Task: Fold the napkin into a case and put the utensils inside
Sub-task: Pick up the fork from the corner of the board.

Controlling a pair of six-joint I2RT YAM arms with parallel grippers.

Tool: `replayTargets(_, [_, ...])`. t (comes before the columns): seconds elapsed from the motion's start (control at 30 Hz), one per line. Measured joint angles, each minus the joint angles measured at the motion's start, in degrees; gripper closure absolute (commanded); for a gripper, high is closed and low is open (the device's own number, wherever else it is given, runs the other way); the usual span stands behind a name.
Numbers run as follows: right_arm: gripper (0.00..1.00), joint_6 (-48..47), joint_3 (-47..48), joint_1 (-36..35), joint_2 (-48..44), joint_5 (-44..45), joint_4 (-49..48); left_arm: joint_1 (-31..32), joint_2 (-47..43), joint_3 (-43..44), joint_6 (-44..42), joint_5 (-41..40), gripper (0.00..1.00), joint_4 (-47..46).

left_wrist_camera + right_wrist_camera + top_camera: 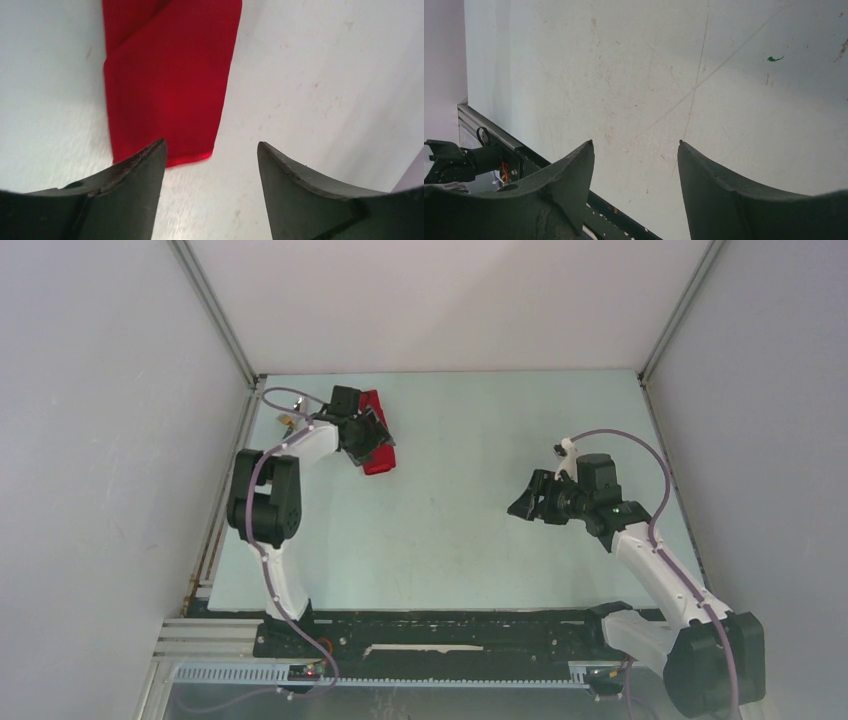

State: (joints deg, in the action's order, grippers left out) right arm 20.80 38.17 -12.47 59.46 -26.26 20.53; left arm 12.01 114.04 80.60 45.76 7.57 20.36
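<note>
While the left fingers (135,175) are hanging spread apart and holding nothing, the case (170,85), a narrow folded packet of red napkin, is lying flat at the far left of the pale worktop (450,540), directly below them. One fingertip is overlapping the packet's near end in the wrist view; whether it is touching the cloth is unclear. The right fingers (724,195) are also standing apart and holding nothing, hovering over the worktop well away to the right.

The risks, as a judgement: the diagonal flap is looking loose enough to spring open if a finger is dragging across it. The light cloth is also likely to be sliding rather than parting if something is pushed in with nothing pinning it.

The utensils are not clearly showing. A small gold glint (285,420) near the worktop's left edge is too small to identify, so reaching for them is looking uncertain.
</note>
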Motion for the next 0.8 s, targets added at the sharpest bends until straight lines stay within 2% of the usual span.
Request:
replayTargets(0.1, [0.3, -0.2, 0.1, -0.7, -0.2, 0.5, 0.9, -0.3, -5.7, -0.5, -1.4, -2.9, 0.25, 4.9])
replayTargets(0.2, [0.3, -0.4, 0.3, -2.3, -0.2, 1.0, 1.6, -2.1, -10.1, 2.4, -0.5, -7.4, 0.32, 10.2])
replayTargets(0.33, [0.3, -0.4, 0.6, -4.6, -0.2, 1.7, 1.7, -9.3, -9.5, 9.7, 4.3, -13.7, 0.34, 15.9])
replayTargets(0.43, [0.3, -0.3, 0.6, -5.9, -0.2, 2.1, 1.7, -14.1, -4.2, 16.3, 7.8, -18.6, 0.34, 21.1])
replayTargets(0.5, [0.3, -0.2, 0.6, -6.5, -0.2, 2.2, 1.6, -16.4, 2.0, 23.0, 9.7, -21.6, 0.37, 25.1])
replayTargets(0.6, [0.3, 0.0, 0.6, -7.1, -0.2, 2.4, 1.7, -18.3, 11.2, 32.3, 11.7, -22.8, 0.37, 29.6])
replayTargets(0.7, [0.3, -0.1, 0.6, -7.3, -0.2, 2.9, 1.7, -18.6, 18.6, 39.6, 13.0, -23.0, 0.32, 33.1])
replayTargets(0.8, [0.3, -0.1, 0.6, -7.4, -0.1, 3.4, 1.7, -18.6, 22.7, 42.9, 14.8, -22.8, 0.29, 35.0])
